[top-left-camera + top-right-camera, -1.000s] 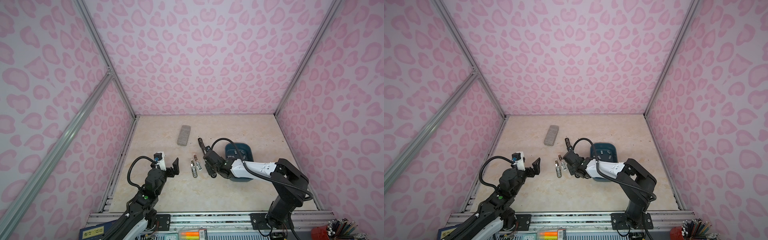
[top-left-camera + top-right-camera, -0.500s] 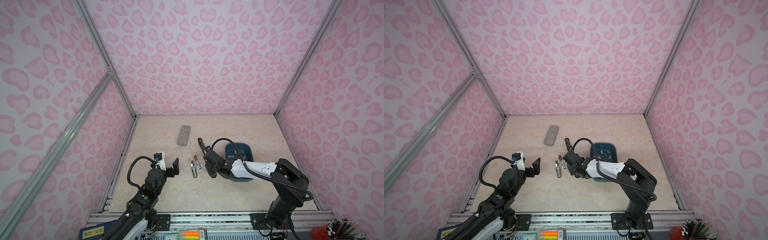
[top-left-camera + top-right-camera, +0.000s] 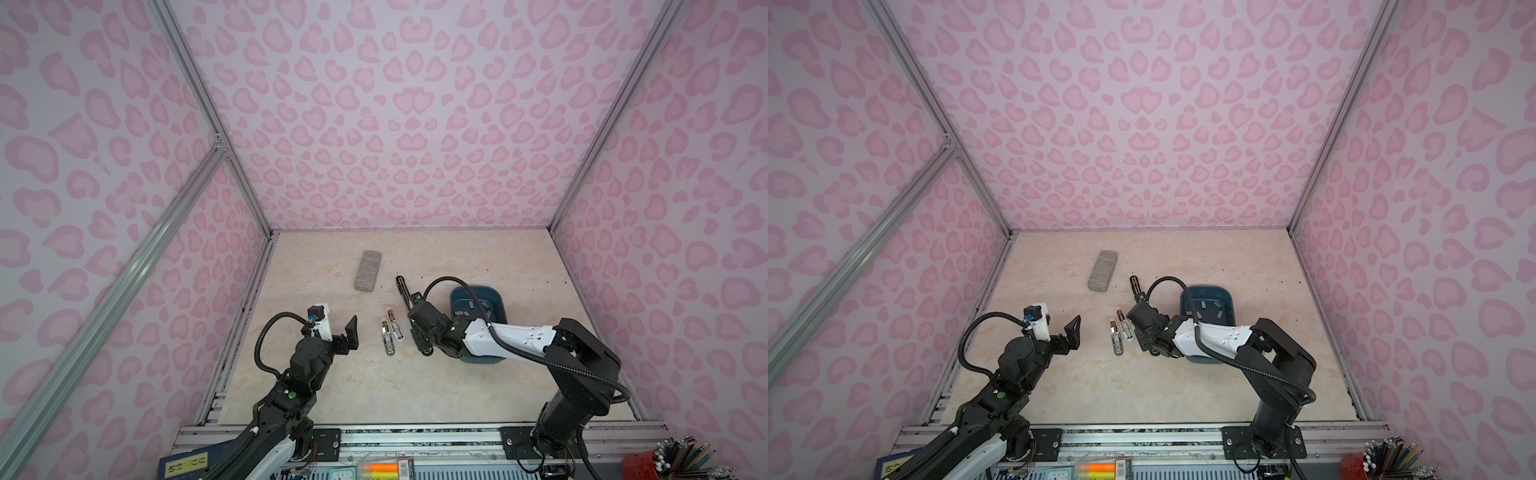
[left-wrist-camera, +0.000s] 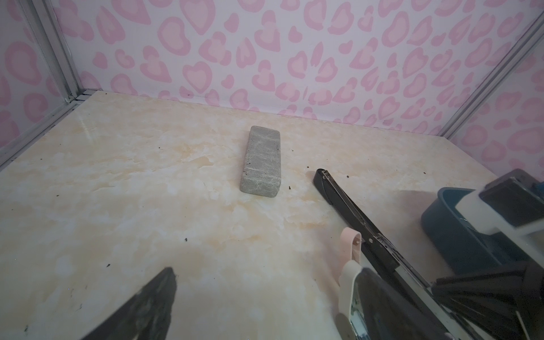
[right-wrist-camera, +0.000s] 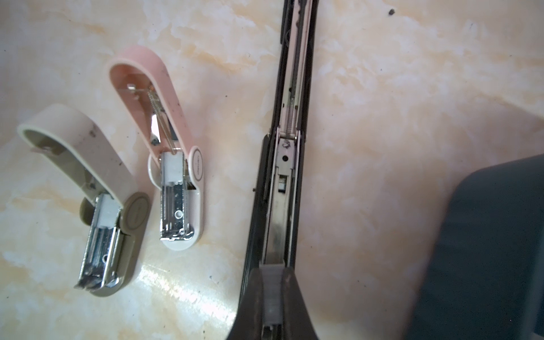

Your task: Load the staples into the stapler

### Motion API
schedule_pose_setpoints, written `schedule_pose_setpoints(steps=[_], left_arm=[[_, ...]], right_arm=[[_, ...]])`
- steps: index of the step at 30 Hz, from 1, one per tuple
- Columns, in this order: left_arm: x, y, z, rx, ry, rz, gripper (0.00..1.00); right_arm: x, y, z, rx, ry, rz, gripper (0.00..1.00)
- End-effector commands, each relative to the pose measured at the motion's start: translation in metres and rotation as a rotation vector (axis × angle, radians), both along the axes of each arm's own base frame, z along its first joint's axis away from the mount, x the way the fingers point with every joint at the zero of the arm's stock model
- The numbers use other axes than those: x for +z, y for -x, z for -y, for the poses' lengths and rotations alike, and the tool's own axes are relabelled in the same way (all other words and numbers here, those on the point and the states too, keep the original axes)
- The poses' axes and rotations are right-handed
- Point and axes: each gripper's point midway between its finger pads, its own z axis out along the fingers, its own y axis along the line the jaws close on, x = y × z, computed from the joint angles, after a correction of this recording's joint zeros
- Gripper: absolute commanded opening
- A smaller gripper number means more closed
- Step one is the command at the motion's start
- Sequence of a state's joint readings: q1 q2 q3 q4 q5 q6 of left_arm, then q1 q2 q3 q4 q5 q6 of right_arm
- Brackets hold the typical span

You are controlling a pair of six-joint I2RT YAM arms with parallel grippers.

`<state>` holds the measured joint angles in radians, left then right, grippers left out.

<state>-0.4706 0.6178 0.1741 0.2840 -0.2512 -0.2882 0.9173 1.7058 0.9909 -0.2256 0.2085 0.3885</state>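
Pink heart-print walls (image 3: 395, 124) box in a pale marbled table (image 3: 374, 386). On it the black stapler (image 5: 284, 176) lies opened out flat, its channel bare and facing up. A pink stapler (image 5: 176, 164) and a beige stapler (image 5: 109, 206) lie open just beside it, and a grey block (image 3: 368, 270) sits farther back. The right gripper (image 5: 272, 306) is clamped on one strip (image 5: 272, 276) of staples, pinching its two long sides. It holds the strip in line with the channel at one end; whether strip and rail touch cannot be told. More staples (image 3: 471, 305) lie loose in the blue tray (image 3: 478, 289) near the black stapler. The left gripper (image 4: 259, 306) hangs spread wide and empty, apart from everything.

The strip looks light, thin and slick — stiff along its length, yet likely to snap at the glue if twisted or squeezed hard. The side pinch suits it: gentle pressure, with the leading end left free to slide along the rail.
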Motion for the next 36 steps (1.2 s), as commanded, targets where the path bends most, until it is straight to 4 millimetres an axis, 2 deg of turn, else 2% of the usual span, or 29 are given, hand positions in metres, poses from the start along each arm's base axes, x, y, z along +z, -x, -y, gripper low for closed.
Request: schedule_pose_setpoints(steps=[1,36], left_arm=[[0.0059,-0.0016,0.0001,0.004,0.014,0.023,0.97],[0.0062,-0.0015,0.0002,0.004,0.015,0.024,0.97]], right_arm=[[-0.0010,-0.0012,-0.0037,0.004,-0.011,0.005,0.00],[-0.0042,-0.0001,-0.0061,0.013,-0.015,-0.008,0.00]])
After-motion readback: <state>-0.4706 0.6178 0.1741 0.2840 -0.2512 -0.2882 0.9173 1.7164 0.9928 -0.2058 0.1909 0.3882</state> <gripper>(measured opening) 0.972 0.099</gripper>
